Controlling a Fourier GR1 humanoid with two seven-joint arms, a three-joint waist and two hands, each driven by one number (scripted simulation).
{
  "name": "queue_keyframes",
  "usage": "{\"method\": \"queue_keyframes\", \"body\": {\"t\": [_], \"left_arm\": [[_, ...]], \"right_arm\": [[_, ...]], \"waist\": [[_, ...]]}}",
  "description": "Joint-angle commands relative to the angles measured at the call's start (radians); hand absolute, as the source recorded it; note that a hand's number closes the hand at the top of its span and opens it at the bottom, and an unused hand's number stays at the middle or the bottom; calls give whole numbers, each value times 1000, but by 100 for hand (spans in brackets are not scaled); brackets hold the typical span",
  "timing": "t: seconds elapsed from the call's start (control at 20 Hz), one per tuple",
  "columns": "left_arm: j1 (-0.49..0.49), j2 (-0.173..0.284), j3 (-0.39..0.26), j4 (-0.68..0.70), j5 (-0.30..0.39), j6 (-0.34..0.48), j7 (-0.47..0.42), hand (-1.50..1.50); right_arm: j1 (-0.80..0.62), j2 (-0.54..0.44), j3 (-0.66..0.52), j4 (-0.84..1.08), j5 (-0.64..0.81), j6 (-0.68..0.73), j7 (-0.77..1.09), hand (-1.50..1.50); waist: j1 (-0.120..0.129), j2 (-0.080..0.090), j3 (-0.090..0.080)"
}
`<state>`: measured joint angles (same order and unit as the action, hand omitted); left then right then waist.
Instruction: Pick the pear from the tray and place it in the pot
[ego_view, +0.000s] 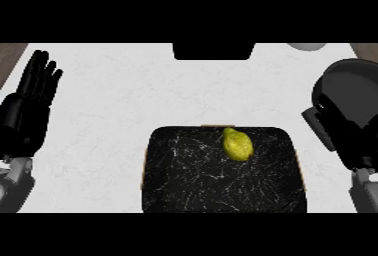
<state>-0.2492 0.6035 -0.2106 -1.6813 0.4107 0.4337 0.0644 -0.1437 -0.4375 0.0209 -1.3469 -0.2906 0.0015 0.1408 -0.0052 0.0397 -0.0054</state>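
Observation:
A yellow-green pear (237, 144) lies on the black marbled tray (192, 180), near the tray's far edge and right of its middle. The dark grey pot (353, 87) stands at the right edge of the white counter. My right hand (341, 132) is open, fingers straight, in front of the pot's near side and just right of the tray; it partly covers the pot. My left hand (29, 105) rests open at the far left, fingers up, well away from the tray.
A black block (214, 51) sits at the counter's far edge in the middle. A pale rounded object (306, 46) shows at the far right. Bare white counter (118, 100) lies between my left hand and the tray.

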Motion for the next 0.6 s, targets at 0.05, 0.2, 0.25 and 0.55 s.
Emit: {"method": "queue_keyframes", "body": {"t": [0.05, 0.2, 0.25, 0.55], "left_arm": [[68, -56, -22, 18, -18, -4, -62, 0], [113, -107, -41, 30, -27, 29, -110, 0], [122, -129, -65, 22, -34, 39, -114, 0], [171, -268, -159, 104, -87, 36, -230, 0]], "right_arm": [[-10, 62, -120, 47, -120, 64, -210, 150], [-43, 143, -235, 28, -267, 138, -416, 150], [-74, 147, -288, 13, -332, 170, -451, 150], [2, 198, -237, 269, -143, 88, -593, -150]], "waist": [[5, -36, 7], [0, -35, 14], [-9, -39, 17], [4, -36, 7]]}}
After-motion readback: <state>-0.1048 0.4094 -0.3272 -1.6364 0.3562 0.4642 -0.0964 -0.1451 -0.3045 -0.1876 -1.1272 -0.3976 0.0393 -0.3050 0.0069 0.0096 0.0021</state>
